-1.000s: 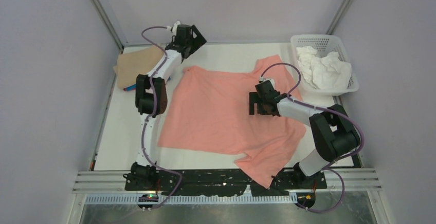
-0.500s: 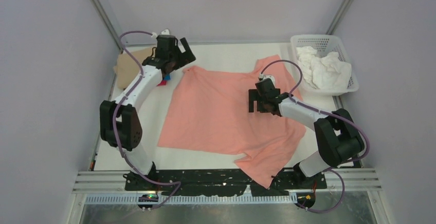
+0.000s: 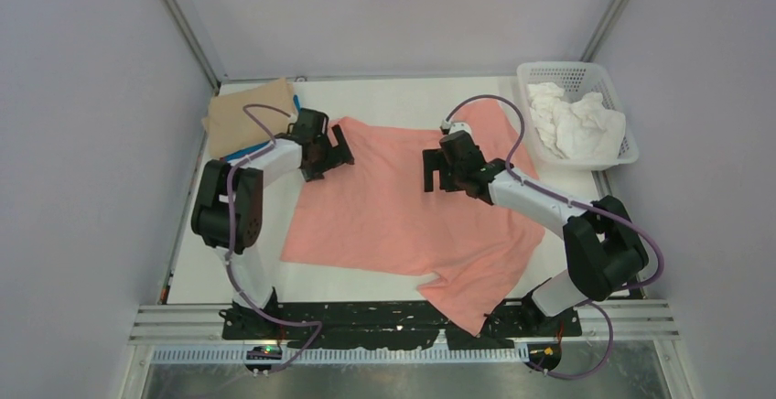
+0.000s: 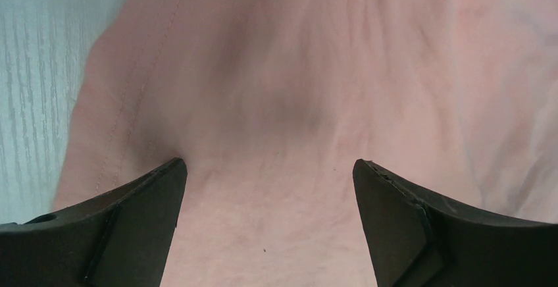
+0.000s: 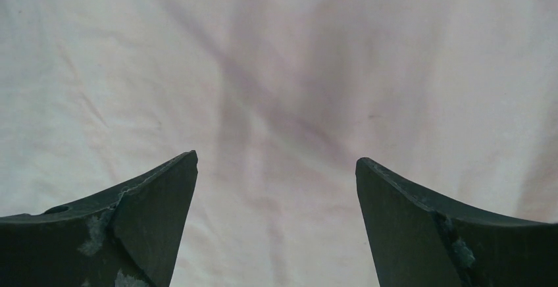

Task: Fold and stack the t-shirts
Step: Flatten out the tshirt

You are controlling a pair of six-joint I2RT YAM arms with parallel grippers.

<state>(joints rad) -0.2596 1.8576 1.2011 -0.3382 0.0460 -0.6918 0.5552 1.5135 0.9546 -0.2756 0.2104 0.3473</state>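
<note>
Both arms have shifted in the last second. The left hand (image 3: pixel 329 152) has swung away from the far-left corner of the desk (image 3: pixel 393 97) and come down onto the far-left corner of the salmon-pink shirt (image 3: pixel 403 207). The right hand (image 3: pixel 446 172) has slid a little further out and toward the middle of the cloth.

The pink shirt lies spread across the middle of the desk. Its long axis runs from left to right, and 1 near-right corner trails over the arm bases. The tan shirt (image 3: pixel 242 115) sits folded at the far left with a sliver of blue (image 3: pixel 245 153) showing under it. The white basket (image 3: pixel 549 68) at the far right holds crumpled white cloth (image 3: pixel 576 120).

On the left wrist view the left hand (image 4: pixel 270 165) is spread wide with nothing between its fingers. Pink fabric lies directly below it, and a stitched hem and the bare desk are just to its left. The right hand (image 5: pixel 276 158) is equally wide and empty, with only smooth fabric beneath.

As I judge it, the far edge is the line to lift. The left hand is already at its corner. The right hand sits well inside the cloth, so it is further from the far-right corner it would need.
</note>
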